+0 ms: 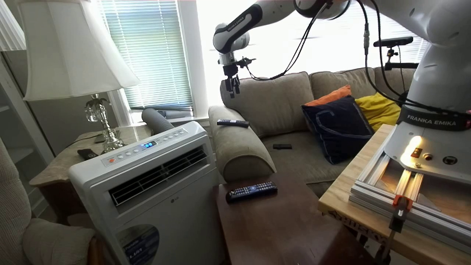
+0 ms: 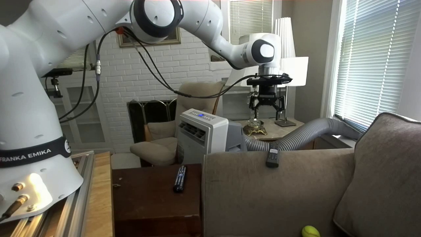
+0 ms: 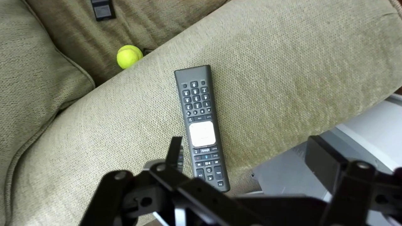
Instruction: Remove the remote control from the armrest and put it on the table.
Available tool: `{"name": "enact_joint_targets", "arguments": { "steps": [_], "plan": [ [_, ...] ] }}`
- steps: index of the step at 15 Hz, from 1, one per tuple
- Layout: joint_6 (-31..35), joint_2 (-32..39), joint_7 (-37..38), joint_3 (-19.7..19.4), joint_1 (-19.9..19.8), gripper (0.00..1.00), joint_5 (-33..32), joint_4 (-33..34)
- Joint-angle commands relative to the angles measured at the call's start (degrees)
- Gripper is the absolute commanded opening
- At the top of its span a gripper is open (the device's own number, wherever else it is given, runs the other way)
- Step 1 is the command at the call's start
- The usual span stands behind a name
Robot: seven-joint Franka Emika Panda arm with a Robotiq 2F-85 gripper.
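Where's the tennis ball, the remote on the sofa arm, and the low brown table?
Tennis ball (image 3: pixel 129 56), wrist view: its yellow side.
Remote (image 3: pixel 202 134), wrist view: its bright middle square.
Brown table (image 1: pixel 272 224), an exterior view: its top.

Daylight thru window (image 1: pixel 342 40) blown out to white in an exterior view; blinds (image 2: pixel 371 59) glow bright, indoors dimmer. I've got warm glare on my base (image 1: pixel 438 147) in both exterior views. In wrist view, remote control (image 3: pixel 202 131) is sharp, its middle washed white; my gripper (image 3: pixel 249 157) is dark, blurry up close.
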Motion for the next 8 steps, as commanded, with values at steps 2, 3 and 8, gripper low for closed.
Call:
{"name": "enact_joint_targets", "arguments": {
  "steps": [2,3,8],
  "plan": [
    [5.22,3.42,-0.24,0.10,0.04,1.00,0.01,1.82],
    [7.91,4.78,0.03,0.28,-0.15,1.00,0.38,2.53],
    [13.87,10.85,-0.61,0.69,-0.94,1.00,0.93,5.89]
  ]
}}
